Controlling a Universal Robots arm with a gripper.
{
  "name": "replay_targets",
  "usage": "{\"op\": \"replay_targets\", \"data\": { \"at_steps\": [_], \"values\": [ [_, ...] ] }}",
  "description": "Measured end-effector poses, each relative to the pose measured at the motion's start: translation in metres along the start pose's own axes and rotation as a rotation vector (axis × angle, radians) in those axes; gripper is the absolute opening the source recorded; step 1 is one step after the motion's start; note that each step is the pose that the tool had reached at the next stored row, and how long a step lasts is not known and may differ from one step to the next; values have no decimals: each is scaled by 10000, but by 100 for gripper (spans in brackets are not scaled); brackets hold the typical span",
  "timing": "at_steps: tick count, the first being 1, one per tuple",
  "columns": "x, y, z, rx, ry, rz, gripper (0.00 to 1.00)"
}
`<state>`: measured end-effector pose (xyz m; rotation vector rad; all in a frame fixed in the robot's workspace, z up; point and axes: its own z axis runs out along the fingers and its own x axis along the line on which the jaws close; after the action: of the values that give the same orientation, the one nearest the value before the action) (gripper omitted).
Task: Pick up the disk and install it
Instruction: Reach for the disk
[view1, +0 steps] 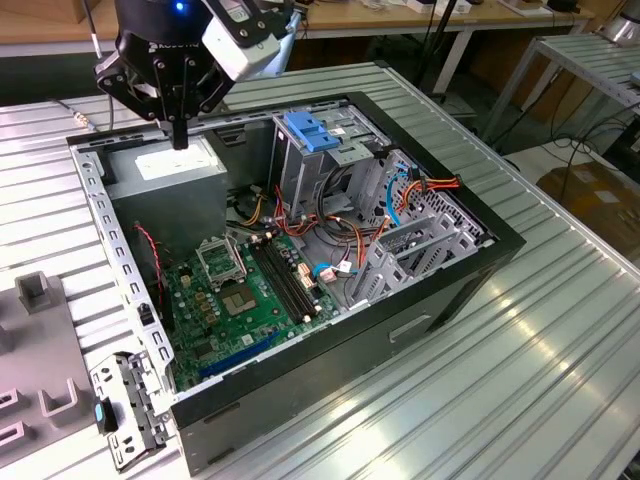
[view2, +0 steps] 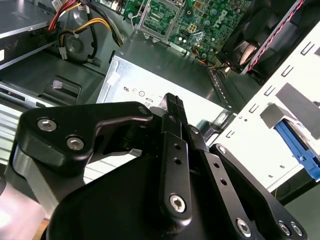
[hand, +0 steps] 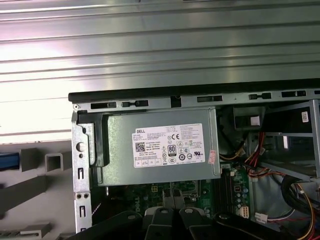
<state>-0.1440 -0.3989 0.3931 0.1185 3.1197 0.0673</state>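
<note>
Matt black end effector; dull grey sheet-metal power supply

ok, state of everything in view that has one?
computer case: lying flat, side open.
power supply: seated in the case corner.
gripper: shut, empty, above the power supply.
blue latch: sits atop the drive cage.

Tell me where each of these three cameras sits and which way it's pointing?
Exterior view: off the arm, above, slanting down on the open computer case on the table; the gripper hangs shut over the power supply.
First wrist view: on the arm, looking straight down on the power supply; gripper links show.
Second wrist view: on the arm, looking along the fingers toward the power supply.
Shared: all three show gripper and power supply.
</note>
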Motion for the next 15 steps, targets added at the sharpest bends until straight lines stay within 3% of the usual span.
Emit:
{"op": "replay_targets", "data": {
  "at_steps": [15],
  "values": [
    [61,-5,0,2,20,0,11]
  ]
}}
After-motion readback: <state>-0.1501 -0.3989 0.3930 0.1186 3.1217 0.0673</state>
